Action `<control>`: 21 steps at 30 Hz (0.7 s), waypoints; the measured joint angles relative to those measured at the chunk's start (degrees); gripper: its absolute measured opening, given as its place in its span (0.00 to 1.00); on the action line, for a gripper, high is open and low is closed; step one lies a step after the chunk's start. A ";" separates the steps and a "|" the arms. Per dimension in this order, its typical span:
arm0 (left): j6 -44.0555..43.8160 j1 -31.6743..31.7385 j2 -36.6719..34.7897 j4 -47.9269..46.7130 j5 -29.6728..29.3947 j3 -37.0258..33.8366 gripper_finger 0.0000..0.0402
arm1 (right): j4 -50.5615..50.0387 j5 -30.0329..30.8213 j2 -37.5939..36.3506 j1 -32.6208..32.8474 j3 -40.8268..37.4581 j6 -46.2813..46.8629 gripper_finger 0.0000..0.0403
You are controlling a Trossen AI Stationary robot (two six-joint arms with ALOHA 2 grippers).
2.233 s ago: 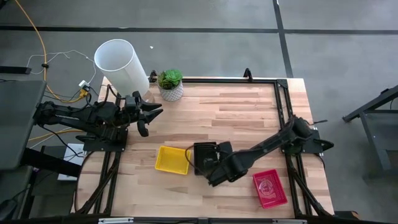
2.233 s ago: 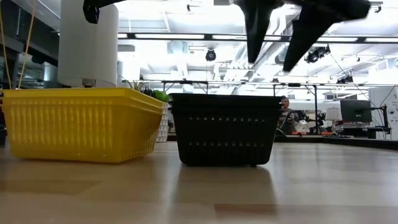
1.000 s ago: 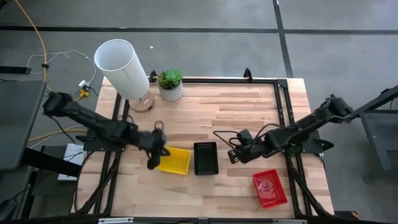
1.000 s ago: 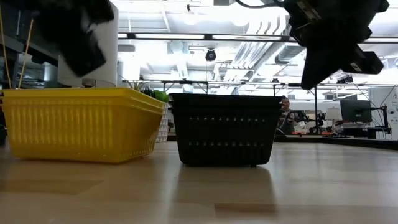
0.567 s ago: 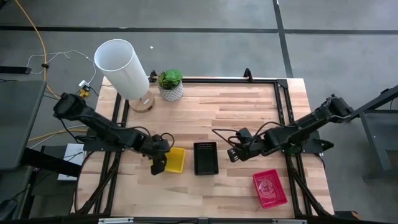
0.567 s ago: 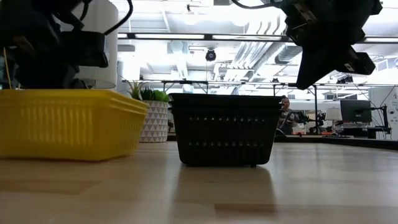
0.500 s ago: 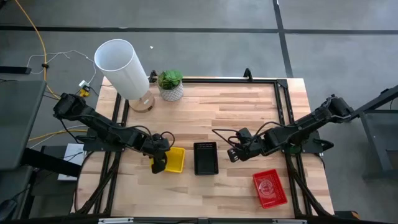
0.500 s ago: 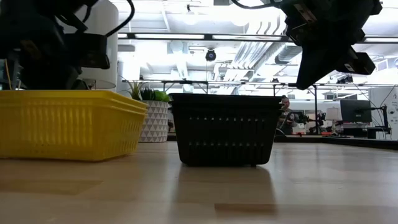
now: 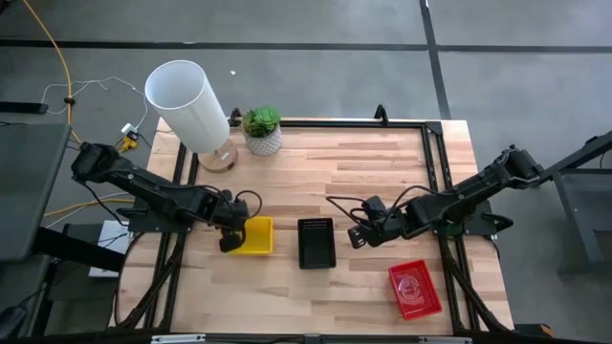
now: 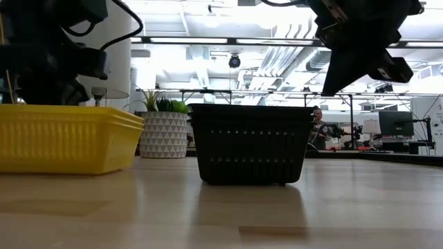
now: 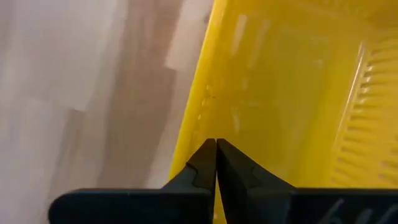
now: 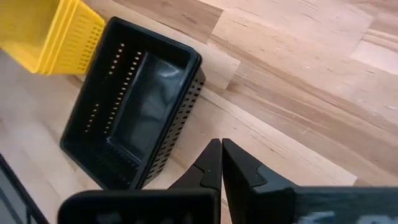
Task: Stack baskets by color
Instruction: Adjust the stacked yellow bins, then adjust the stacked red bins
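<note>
You had the left gripper (image 9: 229, 236) clenched on nothing inside the yellow basket (image 9: 254, 235), by its left wall, and that basket had just been dragged away from the black basket (image 9: 316, 243). A second earlier it lay almost against the black basket's left side; now a clear strip of table (image 9: 382, 182) showed between them. In the low view the yellow basket (image 10: 66, 138) had slid toward the frame's left edge, uncovering the white pot with the green plant (image 10: 164, 131) behind it. Your left wrist view showed the fingers (image 11: 200, 171) pinched together just inside the yellow rim (image 11: 199, 106), so I judged that you were pushing the wall and not holding it.

Your right gripper (image 9: 356, 235) hung just to the right of the black basket, fingers closed on nothing, with no basket between them in the right wrist view (image 12: 221, 163). It had barely shifted over the last second. The red basket (image 9: 414, 290) sat well to the right of the black basket, toward the table's front edge, untouched.

Only one footprint of each colour showed. The black basket's doubled rim in the low view (image 10: 250, 143) suggested nested pieces, though I could not count them. The move read to me as tidying the yellow stack's position, which pointed to a task near its end.
</note>
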 joint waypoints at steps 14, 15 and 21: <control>8.99 4.01 -9.46 -7.24 -3.70 -0.02 0.00 | 2.69 -1.43 0.02 0.07 0.00 -0.12 0.00; 8.98 4.21 -10.25 -6.80 -3.90 -0.02 0.00 | 2.58 -1.75 0.02 0.07 0.00 -0.62 0.00; 6.01 4.28 -15.55 -2.48 -2.09 -0.02 0.00 | 3.09 -10.31 -1.77 -0.26 0.94 -3.63 0.00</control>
